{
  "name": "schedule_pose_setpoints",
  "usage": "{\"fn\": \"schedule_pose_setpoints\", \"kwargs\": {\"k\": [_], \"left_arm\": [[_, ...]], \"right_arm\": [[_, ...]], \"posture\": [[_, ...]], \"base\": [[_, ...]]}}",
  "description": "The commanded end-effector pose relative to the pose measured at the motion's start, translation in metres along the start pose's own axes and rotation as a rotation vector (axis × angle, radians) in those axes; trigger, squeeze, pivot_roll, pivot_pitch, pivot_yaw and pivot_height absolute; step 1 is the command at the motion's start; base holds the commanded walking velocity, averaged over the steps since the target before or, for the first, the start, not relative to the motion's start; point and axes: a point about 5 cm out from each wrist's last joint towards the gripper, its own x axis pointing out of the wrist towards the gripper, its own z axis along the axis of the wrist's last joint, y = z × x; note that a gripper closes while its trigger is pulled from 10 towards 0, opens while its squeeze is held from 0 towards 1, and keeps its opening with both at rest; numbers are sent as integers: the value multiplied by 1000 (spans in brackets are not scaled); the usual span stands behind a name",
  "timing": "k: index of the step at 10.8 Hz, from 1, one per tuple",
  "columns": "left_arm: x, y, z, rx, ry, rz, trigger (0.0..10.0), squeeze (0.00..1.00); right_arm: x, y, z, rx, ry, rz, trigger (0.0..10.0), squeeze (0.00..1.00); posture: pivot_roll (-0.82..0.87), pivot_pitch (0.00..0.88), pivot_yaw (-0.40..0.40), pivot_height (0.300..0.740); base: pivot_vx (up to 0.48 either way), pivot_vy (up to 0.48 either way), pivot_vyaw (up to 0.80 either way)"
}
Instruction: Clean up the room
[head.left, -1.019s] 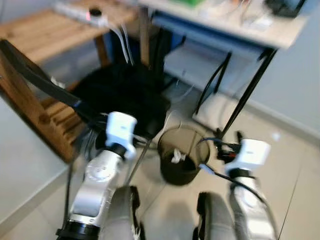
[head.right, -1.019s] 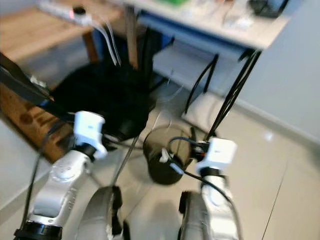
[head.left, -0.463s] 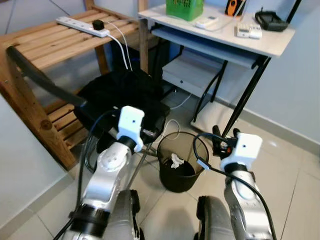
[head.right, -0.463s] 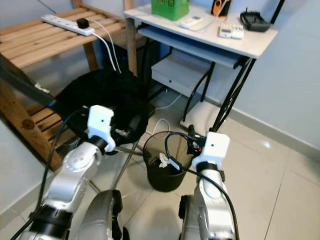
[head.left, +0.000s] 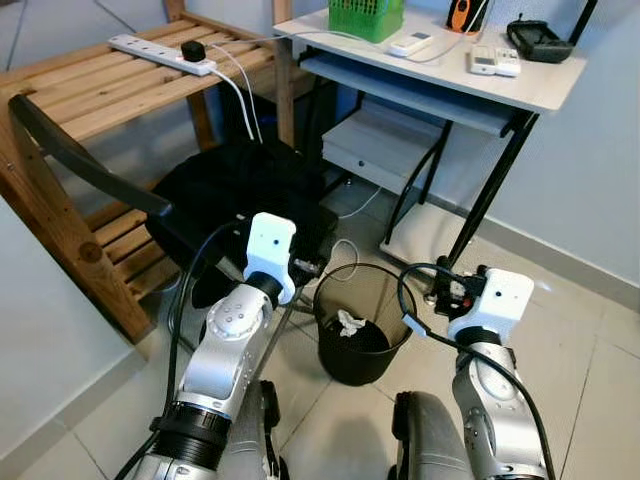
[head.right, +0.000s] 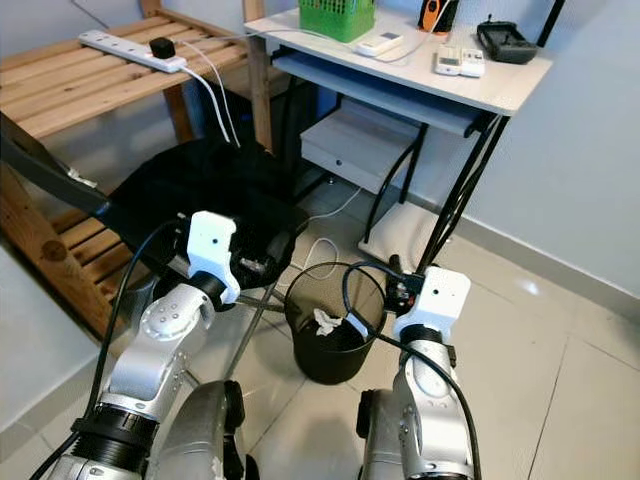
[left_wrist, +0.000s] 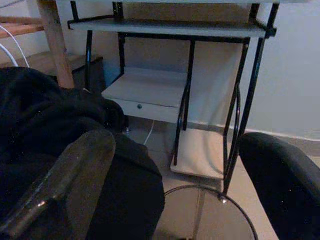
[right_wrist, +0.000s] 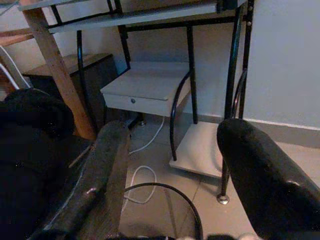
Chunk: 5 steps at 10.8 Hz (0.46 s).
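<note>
The bin (head.left: 360, 325) stands on the tiled floor straight ahead at twelve o'clock, between the two raised arms, with a white scrap of paper (head.left: 347, 321) lying inside it. Judging from this, the drop looks done and the step in hand is to find the next piece of clutter. To do that well, the robot should keep both arms high enough to clear the bin's rim when it turns, and mind the cable (head.right: 318, 249) looping on the floor just behind the bin.

The left gripper (left_wrist: 165, 165) hangs at about ten o'clock from the bin, over the black cloth (head.left: 245, 190) piled on the chair; its fingers stand wide apart with nothing between them. The right gripper (right_wrist: 172, 165) sits at about two o'clock, near the bin's far rim, likewise spread wide and empty.

The bin is a round, dark, see-through pail with a thin black rim, upright, mostly hollow. The paper in it is small and crumpled. Beyond, at twelve to one o'clock, stands a desk (head.left: 540, 85) carrying a green basket (head.left: 366, 18) and remotes (head.left: 495, 61); at ten o'clock a wooden rack (head.left: 90, 90) holds a power strip (head.left: 160, 52).
</note>
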Motion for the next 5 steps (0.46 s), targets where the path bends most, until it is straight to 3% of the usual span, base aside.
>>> {"fn": "schedule_pose_setpoints", "kwargs": {"k": [1,2,4,5], "left_arm": [[3,-1,0,24,5,-3,10000,0],[3,1,-1,30,9,10,10000,0],[5,3,-4,-47,23,36,10000,0],[5,0,-3,-10,14,13,10000,0]], "right_arm": [[-1,0,-4,2,19,4,10000,0],[-2,-1,-6,5,25,4,10000,0],[0,-2,-6,12,24,6,10000,0],[3,0,-5,16,22,16,10000,0]], "posture": [[6,0,27,649],[4,0,27,659],[-2,0,30,694],[-3,0,27,714]], "base": [[0,0,0],[0,0,0],[0,0,0],[0,0,0]]}}
